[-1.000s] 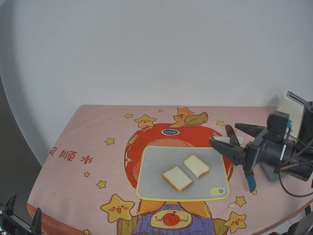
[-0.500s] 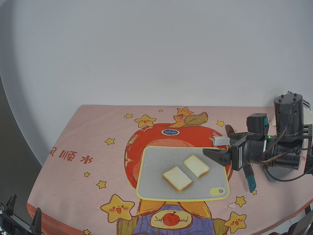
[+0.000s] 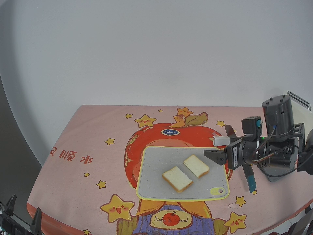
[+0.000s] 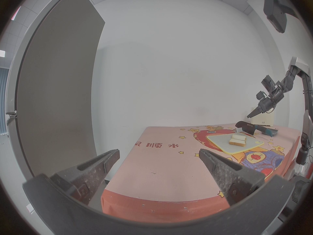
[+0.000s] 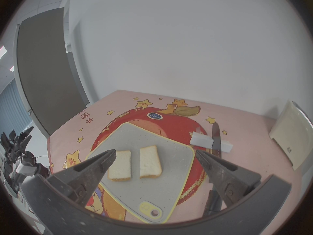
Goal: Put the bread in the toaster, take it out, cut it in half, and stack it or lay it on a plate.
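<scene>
While the left gripper (image 4: pixel 159 154) is held low off the table (image 3: pixel 97 141), its jaws spread with nothing between them, the bread (image 4: pixel 238 140) lies far ahead of them. Two cut halves are laid side by side, close but apart, on the grey cutting board (image 3: pixel 153 160): the left half (image 3: pixel 177 179) and the right half (image 3: pixel 196 165). The right gripper (image 5: pixel 155 154) is pointed at them, its jaws wide and empty, just short of the right half. Below and beside those jaws a knife (image 3: pixel 250 180) is laid, with the toaster (image 5: pixel 290 137) farther off. Each half is judged light, soft and crumbly, and is best pinched gently across its crusted edges.
</scene>
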{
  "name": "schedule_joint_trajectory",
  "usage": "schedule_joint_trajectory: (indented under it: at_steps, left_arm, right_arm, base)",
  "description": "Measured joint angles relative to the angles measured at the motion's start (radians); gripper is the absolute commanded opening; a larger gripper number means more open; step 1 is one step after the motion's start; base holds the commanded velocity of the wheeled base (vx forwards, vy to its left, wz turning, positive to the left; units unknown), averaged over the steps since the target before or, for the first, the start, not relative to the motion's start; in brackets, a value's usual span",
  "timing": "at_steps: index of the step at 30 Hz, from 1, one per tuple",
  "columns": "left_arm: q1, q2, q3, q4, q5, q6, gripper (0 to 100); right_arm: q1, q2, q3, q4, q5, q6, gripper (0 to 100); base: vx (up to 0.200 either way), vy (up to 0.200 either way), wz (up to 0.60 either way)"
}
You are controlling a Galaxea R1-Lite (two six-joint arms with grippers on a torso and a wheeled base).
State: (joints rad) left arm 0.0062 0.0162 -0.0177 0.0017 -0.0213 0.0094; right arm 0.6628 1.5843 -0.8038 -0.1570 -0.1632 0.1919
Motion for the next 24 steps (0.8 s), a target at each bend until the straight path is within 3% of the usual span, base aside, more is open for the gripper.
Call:
schedule_joint_trajectory:
  at_steps: [13,19,24]
  left_arm:
    - [0.000,0.000,0.000,0.000,0.000,0.000,100]
    - [0.000,0.000,0.000,0.000,0.000,0.000,100]
    - [-0.001,0.000,0.000,0.000,0.000,0.000,100]
  right_arm:
    - [0.012,0.063,-0.055,0.067,-0.002,0.022,100]
    - [0.019,0.090,-0.069,0.068,-0.058,0.028,100]
    - [0.023,0.105,-0.091,0.069,-0.064,0.068,100]
  base:
    - [0.000,0.000,0.00]
    - [0.000,0.000,0.00]
    - [0.000,0.000,0.00]
